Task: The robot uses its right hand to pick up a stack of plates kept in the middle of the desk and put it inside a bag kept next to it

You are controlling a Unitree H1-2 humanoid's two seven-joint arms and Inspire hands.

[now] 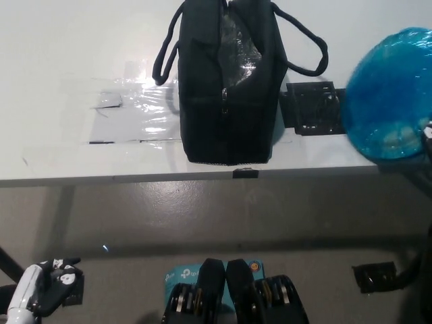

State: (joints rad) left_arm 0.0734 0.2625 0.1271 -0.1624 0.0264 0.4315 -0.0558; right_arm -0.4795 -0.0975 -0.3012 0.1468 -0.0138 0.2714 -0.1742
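The right robot hand, itself hidden, is carrying the blurred blue plate stack [390, 94] at frame right; its grip cannot be judged. Swinging toward the black fabric bag [226, 88], the stack is still clear of it, to the right.

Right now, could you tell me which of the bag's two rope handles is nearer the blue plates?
The handle looping out of the black bag's right side in the picture; it curves toward the blue plates, while the other handle hangs off the far side.

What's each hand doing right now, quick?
Left hand: low at the lower left, holding nothing; open or shut cannot be told.
Right hand: hidden behind the blue plates; grip cannot be told.
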